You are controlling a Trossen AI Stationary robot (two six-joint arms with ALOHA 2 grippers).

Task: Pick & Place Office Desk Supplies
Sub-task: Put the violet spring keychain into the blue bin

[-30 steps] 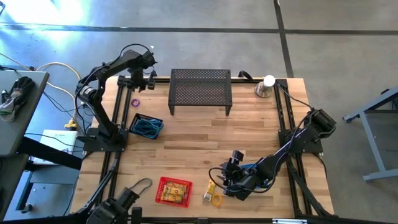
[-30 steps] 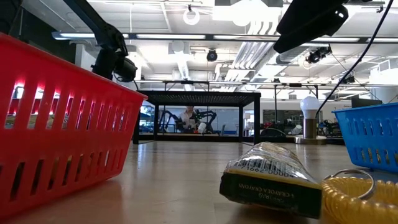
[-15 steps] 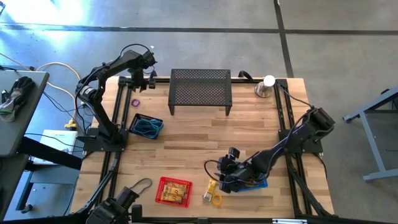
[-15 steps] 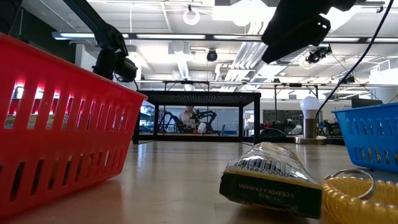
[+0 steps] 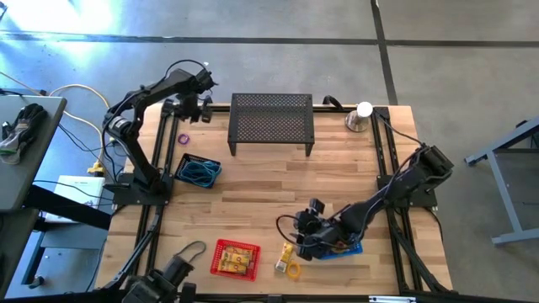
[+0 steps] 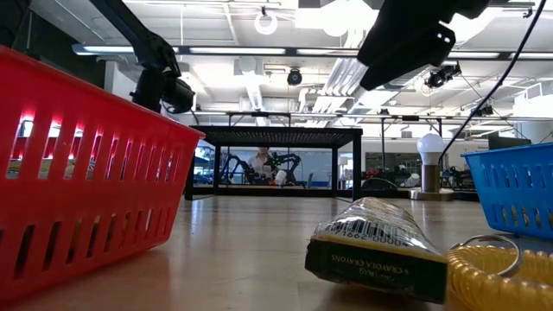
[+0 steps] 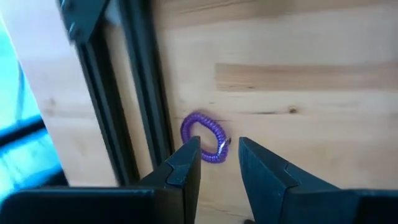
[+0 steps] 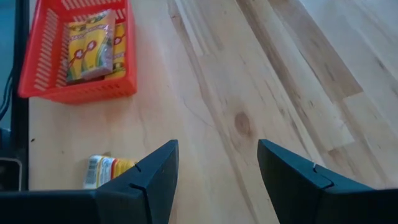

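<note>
Purple coil ring (image 7: 205,138) on table just beyond left hand (image 7: 217,165), fingers parted, grasping nothing

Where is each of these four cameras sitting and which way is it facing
High view: above the table, looking straight down; both arms show, red basket near the front edge.
Low view: at table-top height, looking level across to the black mesh stand; arm parts hang in from above.
Left wrist view: on the left arm, looking down past the left end effector, open, over a purple coil ring.
Right wrist view: on the right arm, past the open right end effector toward the red basket.
Shared: high, low and right wrist views all show the red basket.
</note>
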